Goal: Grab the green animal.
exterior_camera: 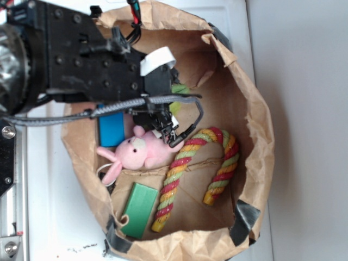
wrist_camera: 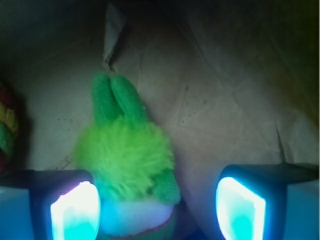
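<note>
The green animal [wrist_camera: 127, 160] is a fuzzy lime-green plush with a white face patch edged in red. In the wrist view it lies on the brown paper floor between my fingers, close against the left one, with a wide gap to the right fingertip [wrist_camera: 240, 212]. My gripper [wrist_camera: 157, 212] is open. In the exterior view only a sliver of the green animal [exterior_camera: 178, 95] shows beside the black arm, and my gripper [exterior_camera: 166, 130] hangs inside the paper bag just above the pink bunny.
A torn brown paper bag [exterior_camera: 255, 130] forms the walls. Inside lie a pink plush bunny [exterior_camera: 138, 153], a striped rope cane [exterior_camera: 190, 168], a flat green block [exterior_camera: 138, 211] and a blue block [exterior_camera: 111, 130]. The rope [wrist_camera: 7, 127] shows at the wrist view's left edge.
</note>
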